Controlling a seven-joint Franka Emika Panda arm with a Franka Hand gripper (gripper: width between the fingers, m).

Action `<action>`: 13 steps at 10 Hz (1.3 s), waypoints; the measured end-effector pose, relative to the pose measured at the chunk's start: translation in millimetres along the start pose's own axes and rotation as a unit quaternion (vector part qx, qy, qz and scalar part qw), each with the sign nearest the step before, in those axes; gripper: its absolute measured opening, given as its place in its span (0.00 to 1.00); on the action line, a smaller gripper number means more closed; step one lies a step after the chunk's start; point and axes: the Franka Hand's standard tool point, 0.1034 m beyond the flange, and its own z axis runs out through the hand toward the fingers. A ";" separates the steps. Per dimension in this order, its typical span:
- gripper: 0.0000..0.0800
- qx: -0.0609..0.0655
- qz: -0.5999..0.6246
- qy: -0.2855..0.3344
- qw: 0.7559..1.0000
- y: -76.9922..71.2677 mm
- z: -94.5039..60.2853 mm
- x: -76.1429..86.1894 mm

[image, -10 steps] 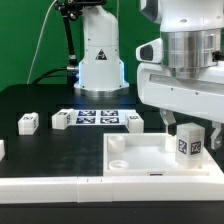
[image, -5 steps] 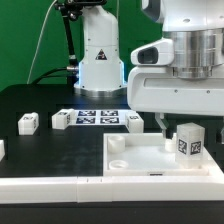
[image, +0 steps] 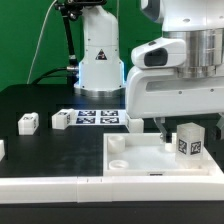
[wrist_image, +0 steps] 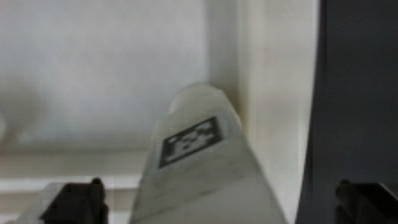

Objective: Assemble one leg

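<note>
Gripper (image: 176,124) fingers are seen set apart in the wrist view, their dark tips (wrist_image: 75,201) standing on either side of the leg (wrist_image: 199,150) with a gap to each, so nothing is held between them. In the exterior view the leg (image: 188,141) is seen standing upright on the white panel (image: 150,162), near the panel's near corner at the exterior view's right, with its square marker turned to the camera. Against the pictures of a second and half a second ago, the gripper body is found turned in place, while the leg is found in the same spot and at the same tilt. From this it is judged that the leg has been let go and left seated at that corner, and that the arm is being kept in place over it; whether the leg is fully screwed home cannot be told from these views. Three more small blocks (image: 28,122) are seen lying loose on the black table (image: 50,150), beside the marker board (image: 96,117) toward the far edge, well apart from the panel. If the leg is indeed seated, the step in hand is judged to be almost done.
</note>
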 end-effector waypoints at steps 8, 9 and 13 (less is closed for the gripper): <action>0.36 0.001 0.065 0.001 0.998 1.4 -0.1 0.3; 0.36 0.001 0.109 0.001 0.994 1.6 -0.1 0.3; 0.36 0.004 0.305 0.015 0.952 3.0 0.0 0.6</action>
